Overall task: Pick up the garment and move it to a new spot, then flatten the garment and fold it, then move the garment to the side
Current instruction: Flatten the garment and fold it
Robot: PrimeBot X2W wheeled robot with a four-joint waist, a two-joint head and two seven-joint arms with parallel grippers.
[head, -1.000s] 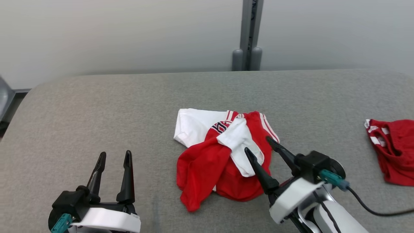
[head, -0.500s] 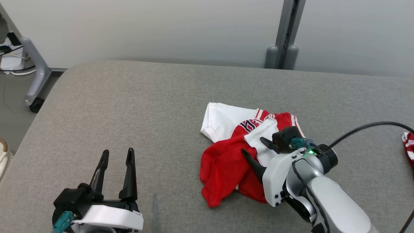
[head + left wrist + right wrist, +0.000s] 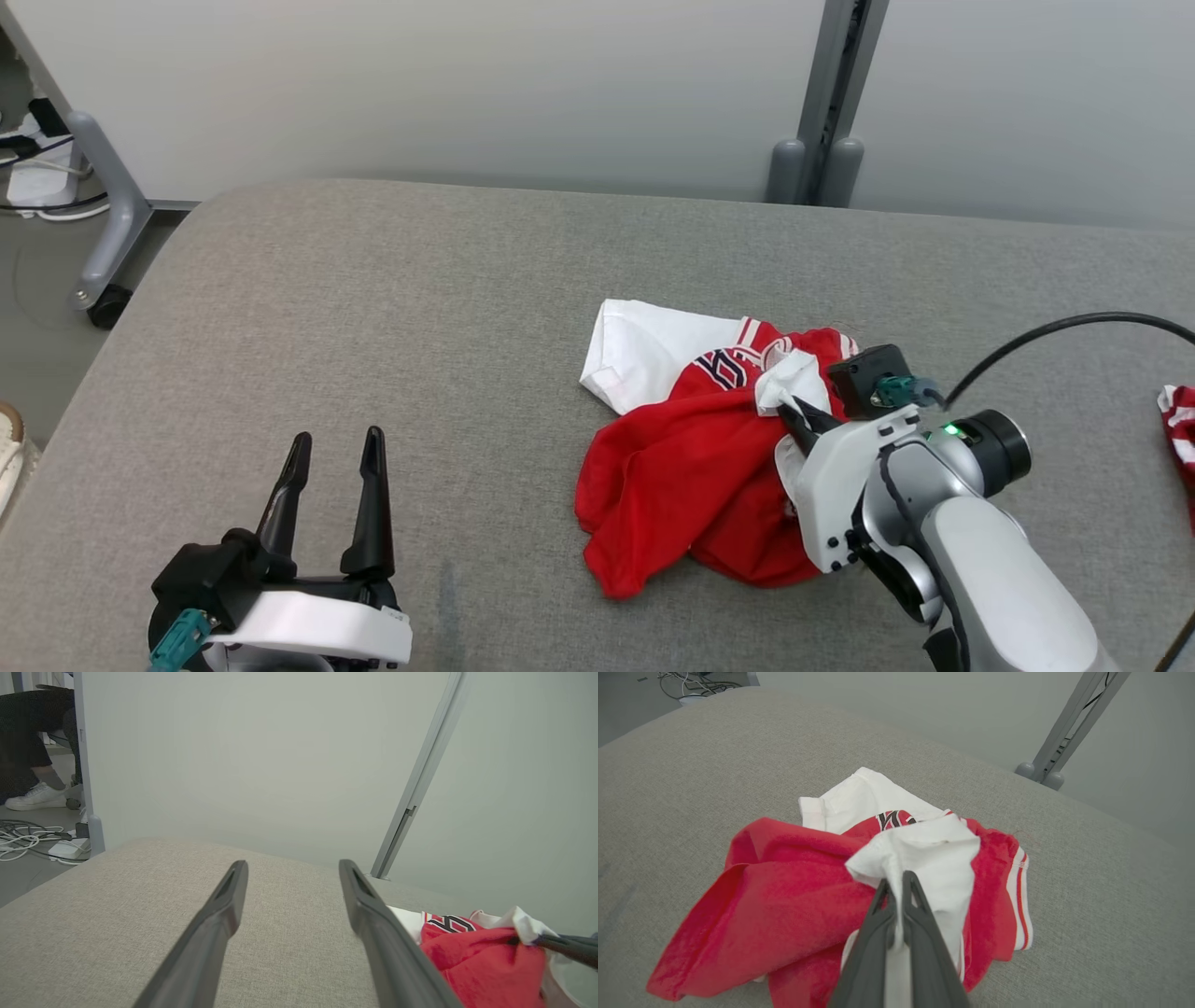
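My right hand (image 3: pixel 896 882) pinched shut on white fold of garment (image 3: pixel 681 476).
Garment crumpled, red and white, near middle of table (image 3: pixel 373 299); my left hand (image 3: pixel 334 446) wide open, empty, well apart.

Left gripper (image 3: pixel 336 443) and right gripper (image 3: pixel 787 411) — black fingers (image 3: pixel 372 504), white shells (image 3: pixel 308 635), teal connectors (image 3: pixel 180 637), black cable (image 3: pixel 1055 329).

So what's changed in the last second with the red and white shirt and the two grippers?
The right gripper came down onto the shirt and closed on its white fold, bunching it up a little. The left gripper stayed open and in place; the shirt still lies on the grey table.
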